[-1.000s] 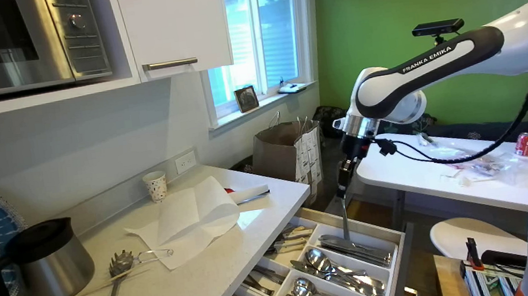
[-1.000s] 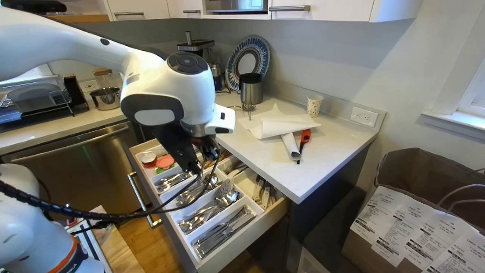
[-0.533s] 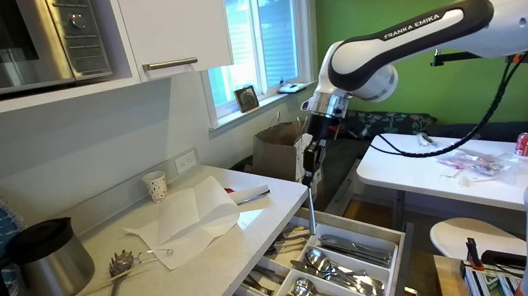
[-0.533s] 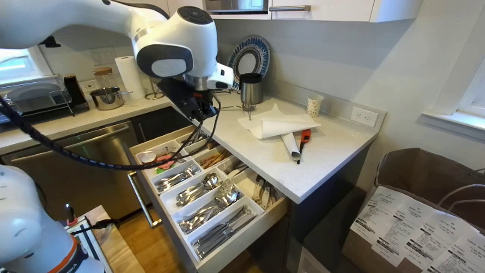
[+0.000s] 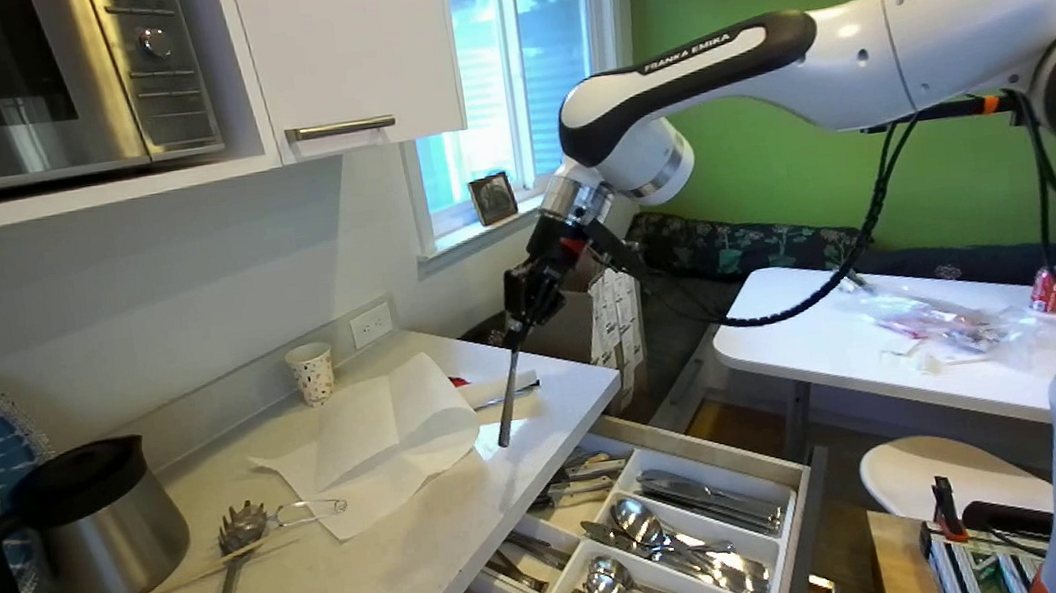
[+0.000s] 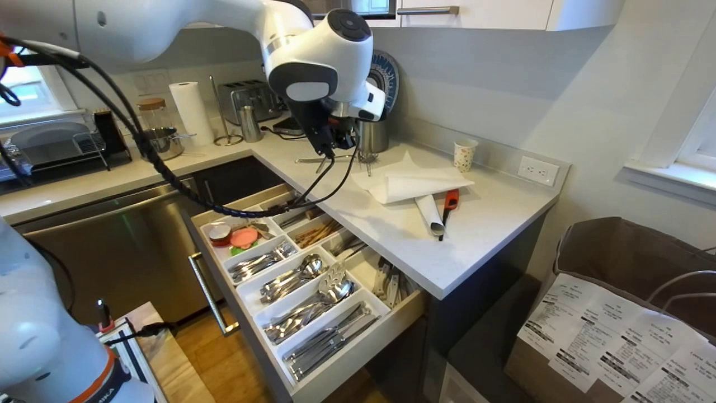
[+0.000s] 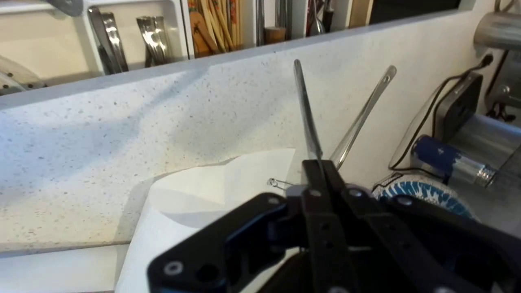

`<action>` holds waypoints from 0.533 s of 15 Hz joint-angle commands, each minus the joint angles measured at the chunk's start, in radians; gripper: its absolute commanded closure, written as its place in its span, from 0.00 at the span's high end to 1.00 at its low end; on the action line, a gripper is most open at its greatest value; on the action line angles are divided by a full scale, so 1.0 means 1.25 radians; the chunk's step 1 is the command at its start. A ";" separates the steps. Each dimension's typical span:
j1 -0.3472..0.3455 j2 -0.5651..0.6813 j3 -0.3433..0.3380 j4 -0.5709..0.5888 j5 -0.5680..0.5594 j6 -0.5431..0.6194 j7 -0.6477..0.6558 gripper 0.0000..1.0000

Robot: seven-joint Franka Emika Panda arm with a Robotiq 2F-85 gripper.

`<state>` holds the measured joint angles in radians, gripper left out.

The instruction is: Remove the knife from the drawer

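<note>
Silver knife (image 5: 508, 400), clamped by its slim upper end in the end effector (image 5: 515, 338), could twist free onto the counter or drawer below

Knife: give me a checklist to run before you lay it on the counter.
1. Gripper shut on the knife: ok.
2. The knife out of the drawer: ok, held up clear of it.
3. The knife level: not ok, it slants with its free end down.
4. The knife directly over the counter: cannot tell, though the wrist view shows counter behind it.
5. Paper off the counter: not ok, it lies there.
6. Height above the counter: cannot tell.
</note>
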<state>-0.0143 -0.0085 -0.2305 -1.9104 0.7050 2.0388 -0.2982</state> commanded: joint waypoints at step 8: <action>-0.097 0.193 0.057 0.181 0.091 0.023 0.108 0.04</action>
<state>-0.1035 0.2343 -0.1944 -1.6860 0.8289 2.0673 -0.1678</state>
